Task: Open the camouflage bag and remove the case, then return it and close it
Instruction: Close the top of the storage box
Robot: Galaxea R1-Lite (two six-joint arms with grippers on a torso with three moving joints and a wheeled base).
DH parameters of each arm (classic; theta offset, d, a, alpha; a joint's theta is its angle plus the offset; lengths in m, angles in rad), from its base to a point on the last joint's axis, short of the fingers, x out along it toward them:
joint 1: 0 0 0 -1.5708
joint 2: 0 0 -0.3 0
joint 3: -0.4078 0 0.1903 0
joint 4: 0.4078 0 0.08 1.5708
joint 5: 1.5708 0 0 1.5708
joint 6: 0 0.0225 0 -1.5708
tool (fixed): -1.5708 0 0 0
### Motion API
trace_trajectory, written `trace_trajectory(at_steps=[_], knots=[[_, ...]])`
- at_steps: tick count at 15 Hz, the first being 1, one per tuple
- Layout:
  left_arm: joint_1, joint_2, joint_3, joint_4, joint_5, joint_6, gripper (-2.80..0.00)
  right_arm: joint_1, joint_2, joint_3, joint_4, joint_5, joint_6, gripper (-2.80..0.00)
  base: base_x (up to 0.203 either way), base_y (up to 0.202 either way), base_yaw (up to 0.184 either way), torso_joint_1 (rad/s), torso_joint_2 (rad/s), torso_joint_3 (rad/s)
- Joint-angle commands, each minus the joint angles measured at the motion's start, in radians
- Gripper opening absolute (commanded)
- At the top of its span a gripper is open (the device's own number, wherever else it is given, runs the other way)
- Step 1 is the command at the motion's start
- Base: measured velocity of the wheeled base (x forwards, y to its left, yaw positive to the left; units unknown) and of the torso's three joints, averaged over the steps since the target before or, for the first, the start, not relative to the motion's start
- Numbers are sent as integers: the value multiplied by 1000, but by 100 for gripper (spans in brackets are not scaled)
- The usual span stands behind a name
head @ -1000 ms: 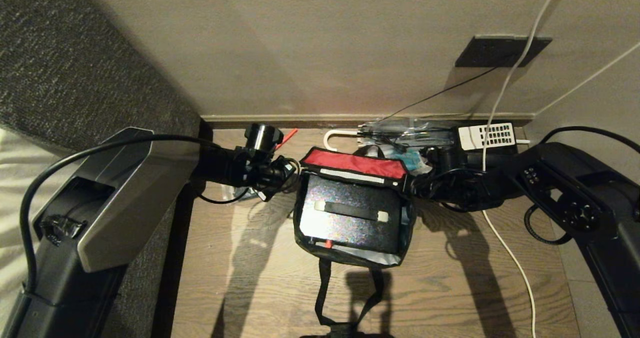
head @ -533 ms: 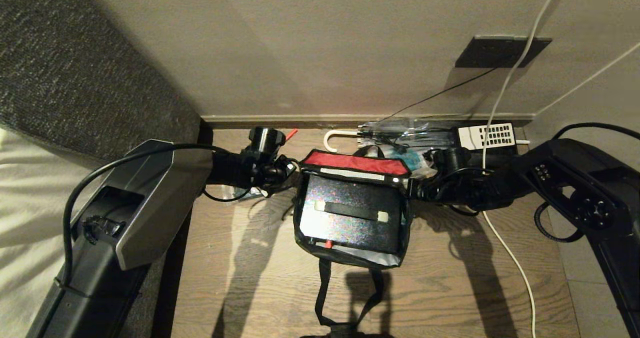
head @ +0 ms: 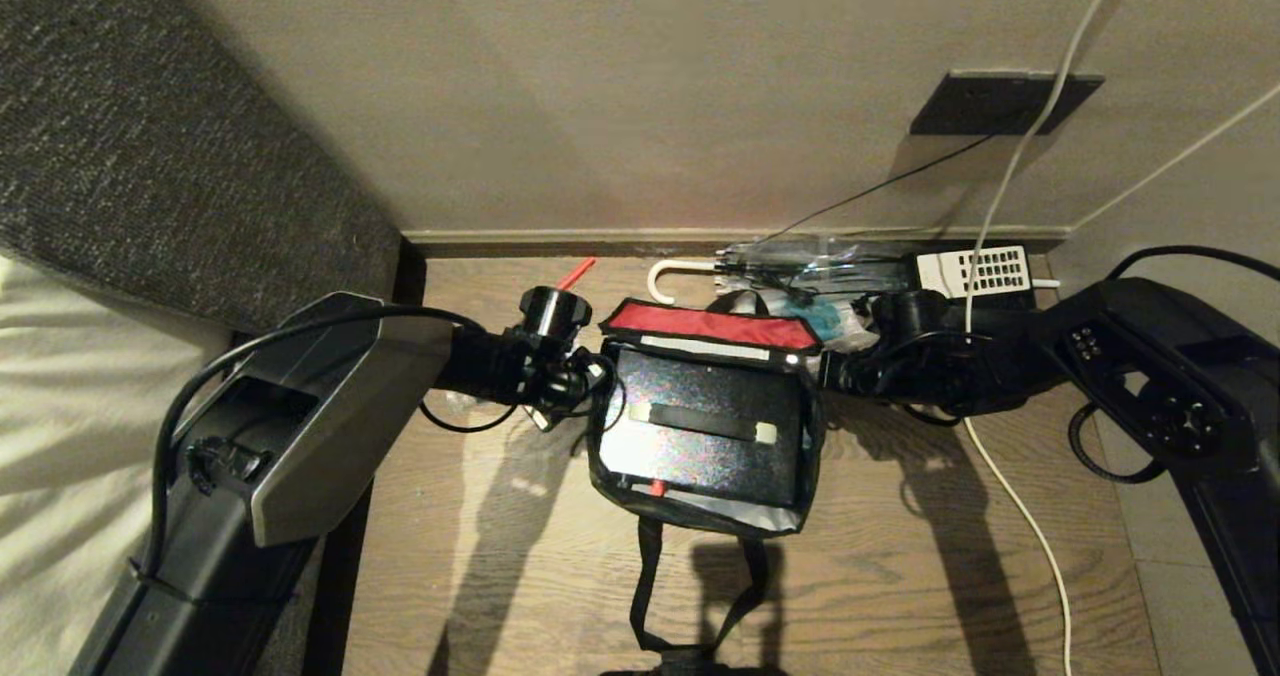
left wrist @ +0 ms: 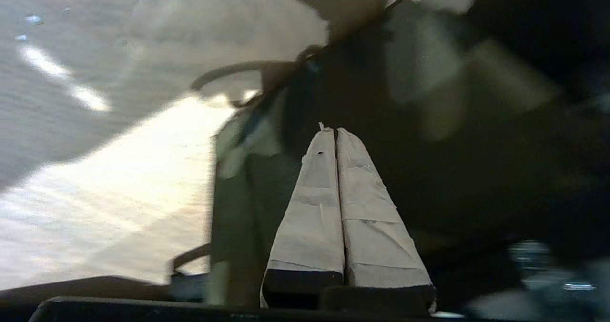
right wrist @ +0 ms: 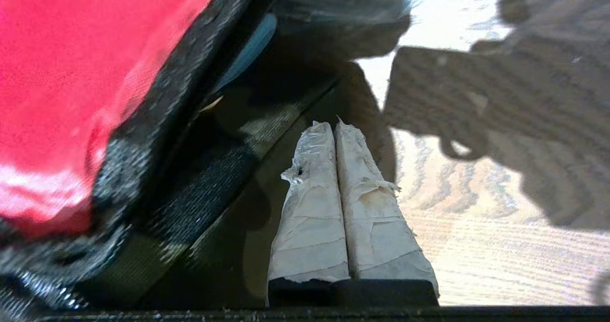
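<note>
A: What changed just now?

B: The left gripper (head: pixel 590 391) has slid in from the left and now sits against the left edge of the bag (head: pixel 806 456). Earlier it was already close by the bag's upper left corner. The right gripper (head: pixel 825 376) has stayed at the bag's right upper corner.

A: And the bag?

B: It has not shifted. It lies on the floor with its red flap (head: pixel 715 326) thrown back toward the wall, and the case (head: pixel 700 446) lies inside it, strap side up.

A: So where does that put the task?

B: My reading: with the case seated in the open bag and both arms closing on its sides, they are either about to lift the case out or about to fold the flap shut. I cannot tell which.

A: Are the fingers holding anything?

B: No. The left wrist view shows the left fingers (left wrist: pixel 314 207) pressed together with nothing between them, tips at the dark bag fabric. The right fingers (right wrist: pixel 310 207) are likewise closed and empty.

A: Anything the wrist views add?

B: The right one shows the red lining and black trim close beside the tips. Only the head view shows the case.
</note>
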Motion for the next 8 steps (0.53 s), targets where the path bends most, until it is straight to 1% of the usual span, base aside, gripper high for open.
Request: trace_trajectory(at_steps=[1, 3, 6, 8], knots=[[-2, 13, 16, -2, 0, 16, -280, 1, 9, -11, -3, 1, 3, -280, 0, 0, 0, 0, 0, 0], [-6, 11, 16, 0, -6, 15, -280, -1, 9, -9, -1, 1, 5, -280, 0, 0, 0, 0, 0, 0], [-48, -4, 27, 35, -11, -4, -280, -13, 23, -23, -1, 1, 3, -280, 0, 0, 0, 0, 0, 0], [-76, -19, 32, 78, -19, -62, -280, -18, 44, -72, 20, 0, 3, -280, 0, 0, 0, 0, 0, 0]])
